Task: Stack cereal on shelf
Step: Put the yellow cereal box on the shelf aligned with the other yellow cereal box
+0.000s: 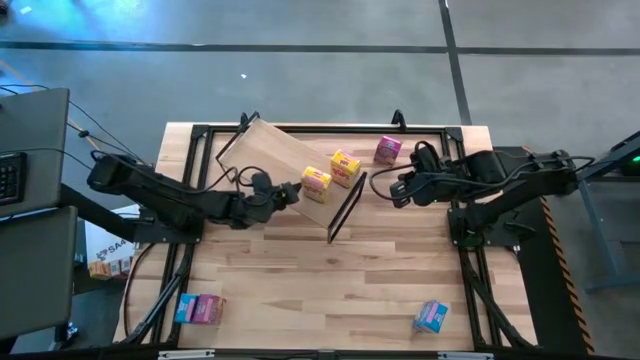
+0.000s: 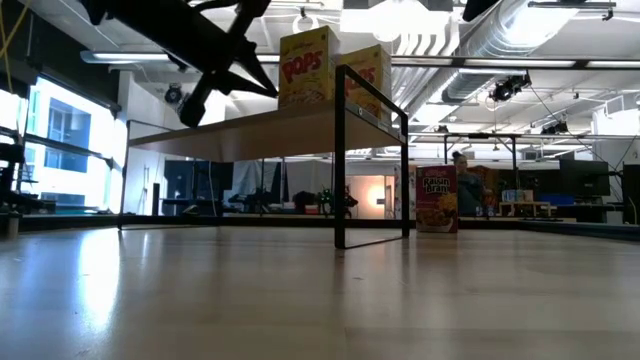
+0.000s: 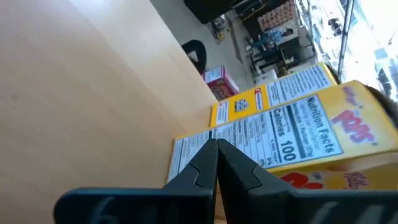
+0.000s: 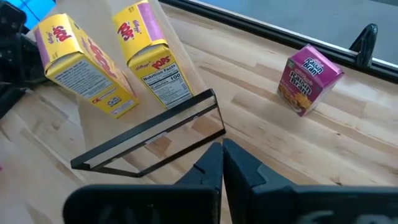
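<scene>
The shelf (image 1: pixel 272 152), a light plywood board on a black wire frame (image 4: pixel 149 134), stands slanted across the middle of the table. Two yellow cereal boxes (image 1: pixel 316 183) (image 1: pixel 345 167) stand upright on its board near its right end. They also show in the low view (image 2: pixel 307 66) (image 2: pixel 368 72). A magenta box (image 1: pixel 387 150) stands on the tabletop at the far right. My left gripper (image 1: pixel 296 192) is shut, level over the board, its tips at the nearer yellow box (image 3: pixel 298 130). My right gripper (image 1: pixel 395 192) is shut and empty, just right of the shelf's end frame. My left gripper's shut fingertips (image 3: pixel 211 152) stand against the white printed side panel (image 3: pixel 193 146) of the nearer yellow box, coming level from the table's left. I cannot tell whether they touch it. The box stands upright on the shelf board.
A light blue and a pink box (image 1: pixel 198 309) lie together at the near left corner of the table. Another light blue box (image 1: pixel 430 317) lies at the near right. The wide tabletop between them and the shelf is bare wood (image 1: pixel 320 280).
</scene>
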Controlling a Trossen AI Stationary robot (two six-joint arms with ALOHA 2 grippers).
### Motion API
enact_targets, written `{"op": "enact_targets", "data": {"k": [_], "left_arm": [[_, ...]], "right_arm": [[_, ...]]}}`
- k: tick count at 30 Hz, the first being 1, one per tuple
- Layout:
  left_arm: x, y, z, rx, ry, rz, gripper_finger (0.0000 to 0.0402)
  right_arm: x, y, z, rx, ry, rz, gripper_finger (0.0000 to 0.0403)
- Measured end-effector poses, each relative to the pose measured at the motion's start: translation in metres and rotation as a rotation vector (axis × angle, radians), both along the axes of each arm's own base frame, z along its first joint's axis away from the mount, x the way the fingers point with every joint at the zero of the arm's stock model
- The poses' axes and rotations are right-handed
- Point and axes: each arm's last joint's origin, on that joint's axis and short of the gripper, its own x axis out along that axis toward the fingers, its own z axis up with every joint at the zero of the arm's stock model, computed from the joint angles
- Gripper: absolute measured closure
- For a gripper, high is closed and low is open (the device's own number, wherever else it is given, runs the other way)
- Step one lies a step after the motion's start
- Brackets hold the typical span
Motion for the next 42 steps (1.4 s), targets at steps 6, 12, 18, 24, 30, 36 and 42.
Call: {"op": "enact_targets", "data": {"k": [6, 12, 18, 24, 30, 36, 42], "left_arm": [[0.011, -0.003, -0.008, -0.032, -0.032, -0.015, 0.0401], [0.027, -0.005, -0.007, -0.020, -0.017, -0.029, 0.0401], [0.035, 0.000, -0.002, -0.007, -0.004, -0.054, 0.0401], [0.036, 0.006, -0.001, 0.004, 0.005, -0.040, 0.0401], [0.037, 0.010, -0.002, 0.024, 0.039, -0.078, 0.0401], [0.036, 0.014, 0.003, 0.038, 0.035, -0.071, 0.0401], [0.027, 0.014, 0.015, 0.023, 0.028, -0.111, 0.0401]], "right_arm": [[0.000, 0.000, 0.000, -0.008, 0.000, -0.002, 0.0403], [0.000, 0.000, 0.000, -0.010, -0.002, -0.005, 0.0403], [0.001, 0.000, 0.001, -0.008, -0.014, -0.006, 0.0403], [0.002, 0.000, 0.001, -0.005, -0.028, -0.007, 0.0403], [0.003, 0.000, 0.002, -0.007, -0.043, -0.009, 0.0403], [0.003, 0.000, 0.002, -0.004, -0.049, -0.012, 0.0403], [0.003, 0.000, 0.002, -0.004, -0.049, -0.013, 0.0403]]}}
